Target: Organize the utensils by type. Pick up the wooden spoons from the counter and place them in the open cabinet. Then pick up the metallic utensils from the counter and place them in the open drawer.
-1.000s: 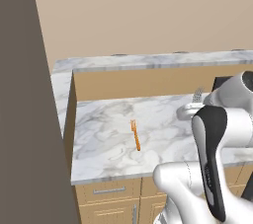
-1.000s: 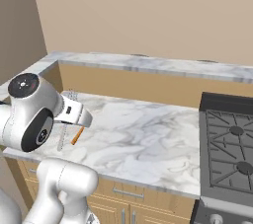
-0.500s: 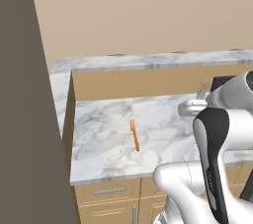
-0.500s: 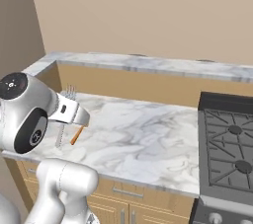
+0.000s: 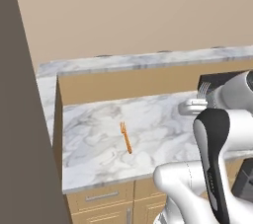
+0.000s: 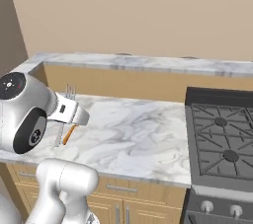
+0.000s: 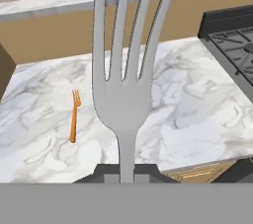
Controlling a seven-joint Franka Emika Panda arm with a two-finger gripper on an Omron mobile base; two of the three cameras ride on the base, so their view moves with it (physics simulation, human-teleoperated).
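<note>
My gripper [image 7: 126, 171] is shut on the handle of a silver-grey metal fork [image 7: 123, 94], one of the metallic utensils, held tines-up above the counter [image 7: 192, 114]. From the left base the fork's tines [image 5: 203, 88] stick up beside the hand at the right. From the right base the fork [image 6: 70, 91] stands over the counter's left part. Flat on the marbled counter [image 5: 94, 144] lies a small orange fork [image 5: 126, 137] [image 6: 69, 133] [image 7: 74, 117], below and left of the held fork. The wooden spoons, the open cabinet and the open drawer are out of view.
A black gas stove [image 6: 222, 139] [image 7: 232, 35] adjoins the counter on the right. A raised marble ledge [image 6: 148, 62] runs along the back wall. A tall dark panel [image 5: 20, 119] stands at the left. Shut drawer fronts [image 5: 101, 197] sit under the counter.
The arm's big joint has swung a little, and the whole picture has shifted slightly. The fork stays in my grip and the orange fork has not moved.
</note>
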